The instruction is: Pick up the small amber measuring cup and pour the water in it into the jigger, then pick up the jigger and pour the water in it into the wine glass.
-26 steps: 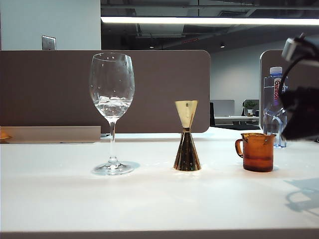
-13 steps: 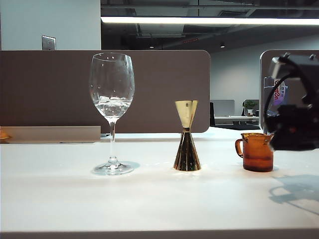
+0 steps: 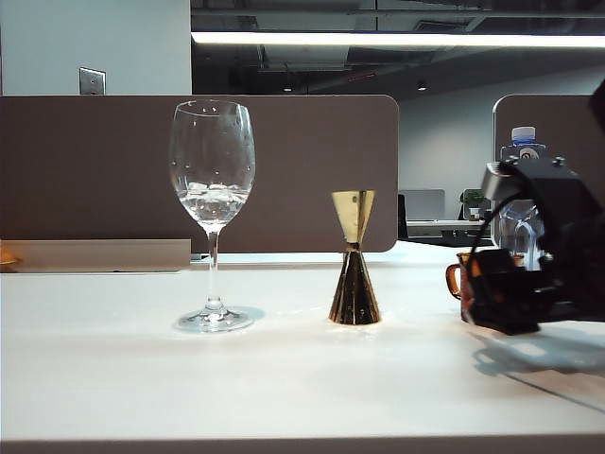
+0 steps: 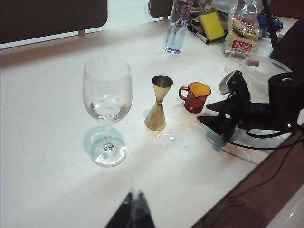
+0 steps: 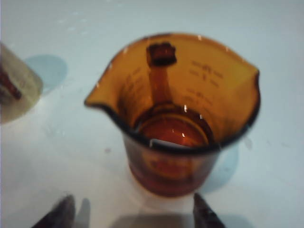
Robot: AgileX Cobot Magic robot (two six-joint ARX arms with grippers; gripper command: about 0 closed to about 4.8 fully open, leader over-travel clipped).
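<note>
Right tool is dropping down with its fingers spread wide, closing in on the cup sitting right of the jigger on the counter, so the grab's coming, while the left tool is hanging back clenched.

I count one wine glass, one jigger and one small amber measuring cup standing on one white table. I see one clear plastic water bottle behind them, one yellow sponge and one printed plastic bag at the far edge. Two grippers are in sight: the left gripper and the right gripper, one per arm.
</note>
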